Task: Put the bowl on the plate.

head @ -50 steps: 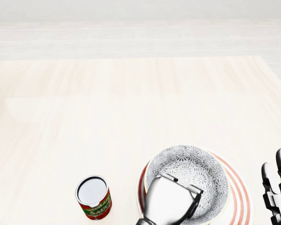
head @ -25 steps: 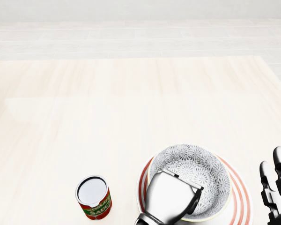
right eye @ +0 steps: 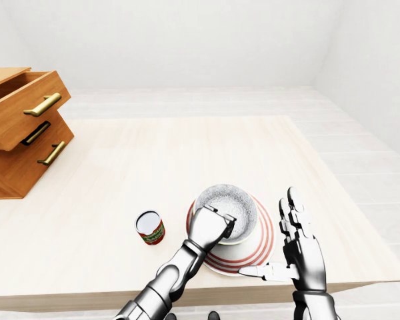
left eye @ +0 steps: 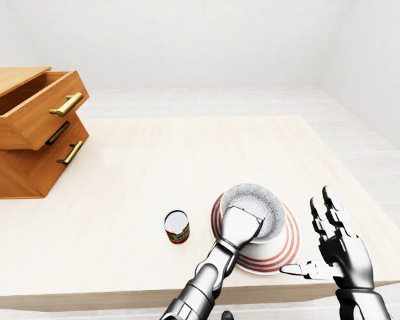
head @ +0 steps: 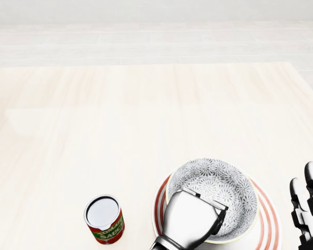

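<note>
Three views, one moment.

**Left-eye view.** The bowl (left eye: 257,202) lies within the ring of the plate (left eye: 291,244), so you appear to have most of the placement done. Whether the bowl's foot already rests on the plate or hangs just above it cannot be told. Your left hand (left eye: 240,227) is clamped on the bowl's rim at the plate's lower-left side, so by this reading letting go and drawing the arm clear are what is left. Your right hand (left eye: 338,248) stands just right of the plate with its fingers spread, holding nothing and touching nothing.

**Head view.** The bowl is round and deep, its inside printed with a fine grey floral pattern on white under a pale rim. The plate is flat and wider than the bowl, white with concentric red bands. Left of the plate and apart from it stands a can (head: 104,217), a short cylinder with a red-and-green label and a shiny lid. It rests on the pale, wood-grained table (head: 94,130).

**Right-eye view.** Both hands show as white with dark joints. Well apart from the plate, to its upper left, stands a wooden drawer unit (right eye: 20,133) with brass handles, its top drawer pulled out.
</note>
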Motion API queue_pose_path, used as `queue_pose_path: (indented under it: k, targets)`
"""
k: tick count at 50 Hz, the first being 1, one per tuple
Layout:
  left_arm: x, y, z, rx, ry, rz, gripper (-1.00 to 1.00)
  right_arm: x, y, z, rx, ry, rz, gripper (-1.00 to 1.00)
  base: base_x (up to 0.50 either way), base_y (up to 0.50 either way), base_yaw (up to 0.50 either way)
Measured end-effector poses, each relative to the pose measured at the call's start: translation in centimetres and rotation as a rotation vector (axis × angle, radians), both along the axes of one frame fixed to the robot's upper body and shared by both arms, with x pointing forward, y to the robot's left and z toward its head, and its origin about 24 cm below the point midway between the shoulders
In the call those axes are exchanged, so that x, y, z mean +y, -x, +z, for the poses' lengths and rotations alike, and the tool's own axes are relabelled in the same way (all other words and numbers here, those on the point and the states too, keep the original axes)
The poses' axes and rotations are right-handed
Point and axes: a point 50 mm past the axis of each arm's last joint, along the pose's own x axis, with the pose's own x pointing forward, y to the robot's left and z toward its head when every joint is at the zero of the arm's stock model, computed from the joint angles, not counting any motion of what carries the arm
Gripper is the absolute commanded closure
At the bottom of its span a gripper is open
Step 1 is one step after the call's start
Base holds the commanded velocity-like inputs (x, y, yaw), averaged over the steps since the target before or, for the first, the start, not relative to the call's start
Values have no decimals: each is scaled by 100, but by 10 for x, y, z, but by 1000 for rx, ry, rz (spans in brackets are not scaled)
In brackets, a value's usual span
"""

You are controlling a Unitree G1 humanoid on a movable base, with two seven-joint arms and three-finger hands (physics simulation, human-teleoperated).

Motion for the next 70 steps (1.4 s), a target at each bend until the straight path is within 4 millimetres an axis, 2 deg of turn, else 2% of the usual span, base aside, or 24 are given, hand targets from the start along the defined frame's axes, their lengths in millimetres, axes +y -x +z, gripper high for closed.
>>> queue_pose_path:
  k: [6,9,10,13,22,35,48,70]
  targets:
    - [1,0,-2,10,-1,3,55,0,0,0,0,2,0,-100,0,0,0]
    - [0,1,-3,13,-6,0,40,0,0,0,0,2,0,-100,0,0,0]
    - [1,2,-5,18,-10,0,29,0,0,0,0,2,0,-100,0,0,0]
    - [3,3,-9,34,-20,3,18,1,0,0,1,2,0,-100,0,0,0]
    - [4,2,-11,46,-16,9,8,1,-1,-1,4,3,2,-100,0,0,0]
    - [5,0,-11,50,-15,14,6,1,-1,-2,7,1,1,-100,0,0,0]
    - [6,-2,-11,53,-16,19,-16,1,-2,-3,14,-1,2,-100,0,0,0]
    - [6,-2,-10,51,-9,23,-36,2,-2,-4,15,-3,3,-100,0,0,0]
